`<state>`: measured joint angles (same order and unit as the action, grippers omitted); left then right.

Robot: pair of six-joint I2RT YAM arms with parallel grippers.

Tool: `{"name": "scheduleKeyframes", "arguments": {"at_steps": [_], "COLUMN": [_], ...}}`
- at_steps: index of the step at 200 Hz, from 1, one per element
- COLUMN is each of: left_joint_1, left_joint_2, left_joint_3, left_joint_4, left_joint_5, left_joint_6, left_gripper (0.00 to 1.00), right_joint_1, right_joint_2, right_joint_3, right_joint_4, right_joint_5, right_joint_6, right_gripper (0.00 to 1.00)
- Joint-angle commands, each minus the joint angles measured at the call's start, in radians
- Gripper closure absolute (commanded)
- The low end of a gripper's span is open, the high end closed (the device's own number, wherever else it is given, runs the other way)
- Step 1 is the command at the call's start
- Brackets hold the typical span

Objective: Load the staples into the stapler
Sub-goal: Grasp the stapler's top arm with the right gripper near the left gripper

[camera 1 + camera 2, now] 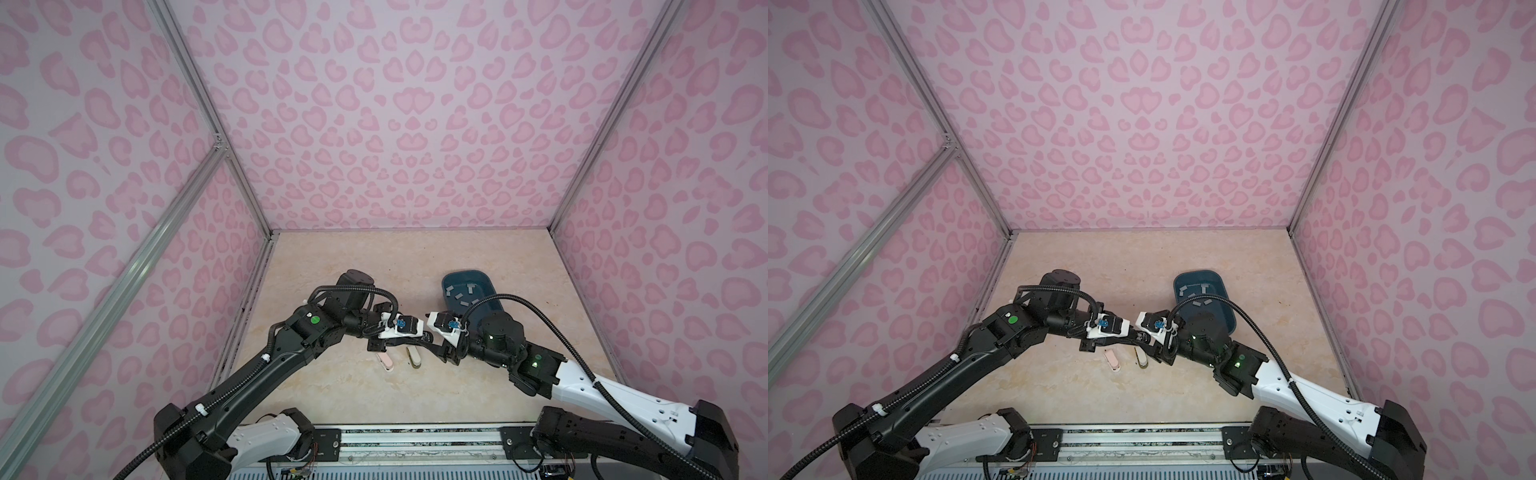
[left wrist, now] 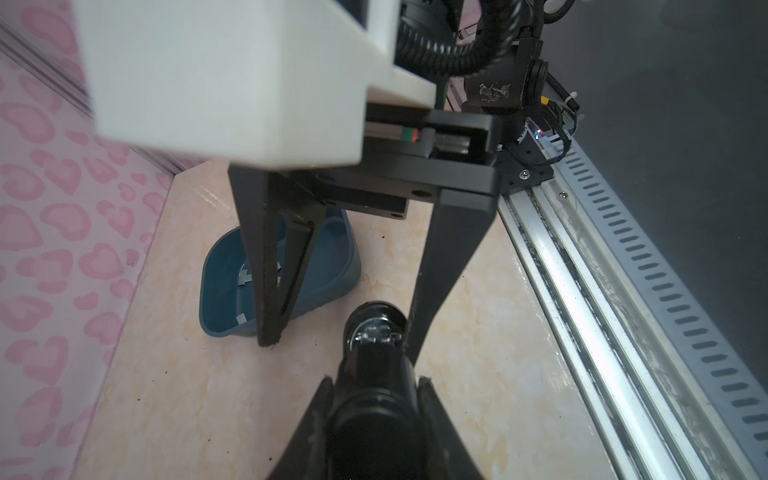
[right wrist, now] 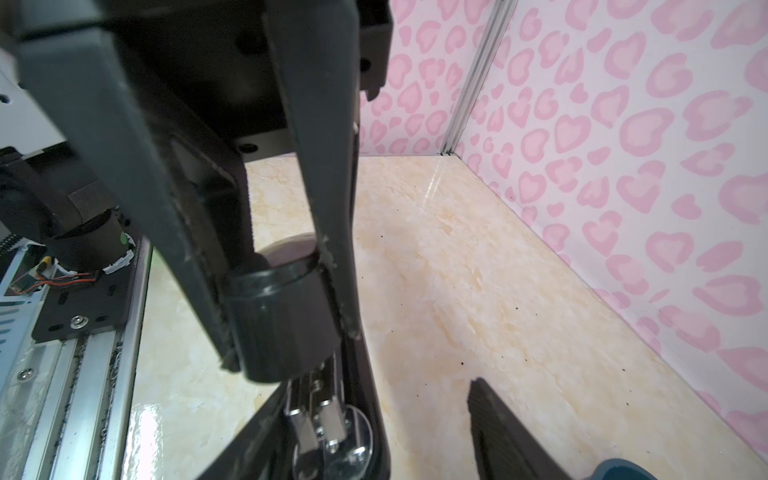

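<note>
Though speckled, beige tabletop point(image 1: 332, 257), pink walls point(image 1: 395, 124).

We see a robotics lab cell — pink heart-print wall panels point(image 1: 415, 124) in aluminium framing point(image 1: 199, 83), a marble-look counter point(image 1: 374, 266), and robot arms point(image 1: 257, 374) mounted on a slotted rail point(image 1: 415, 436) along the frame's bottom edge.

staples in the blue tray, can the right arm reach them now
Probably not straight away: the right gripper straddles the end of the black stapler that the left gripper holds. Once it backs off, the staples lie uncovered in the blue tray close by.
</note>
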<state>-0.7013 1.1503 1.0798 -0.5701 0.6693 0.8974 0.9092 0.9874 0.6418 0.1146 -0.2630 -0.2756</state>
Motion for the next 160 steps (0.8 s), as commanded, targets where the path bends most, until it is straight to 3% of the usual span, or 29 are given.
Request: {"name": "scheduleKeyframes", "arguments": {"at_steps": [1,17,66,101,126,160], "left_joint_1": [0.002,0.001,0.001,0.002,0.002,0.003], "left_joint_2": [-0.006,-0.008,-0.005,0.002,0.014,0.016], "left_joint_3": [0.008,0.006,0.008,0.007,0.011,0.014], "left_joint_4": [0.038,0.038,0.038,0.038,0.032,0.03], "left_joint_5": [0.063,0.065,0.087,0.087,0.085,0.09], "left_joint_6": [0.006,0.007,0.011,0.013,0.014,0.015], "left_gripper": [0.96,0.96,0.96,0.96,0.96,0.96], "right_joint_1": [0.0,0.001,0.001,0.005,0.01,0.018], "right_joint_2": [0.006,0.015,0.061,0.083,0.095,0.118], "right_joint_3": [-0.008,-0.007,0.003,0.01,0.017,0.03], "right_joint_4": [0.043,0.055,0.087,0.097,0.097,0.088], "right_joint_5": [-0.015,-0.032,-0.071,-0.079,-0.074,-0.058], "right_joint_6": [0.007,0.018,0.048,0.061,0.062,0.066], "right_gripper": [0.45,0.53,0.54,0.59,0.69,0.7]}}
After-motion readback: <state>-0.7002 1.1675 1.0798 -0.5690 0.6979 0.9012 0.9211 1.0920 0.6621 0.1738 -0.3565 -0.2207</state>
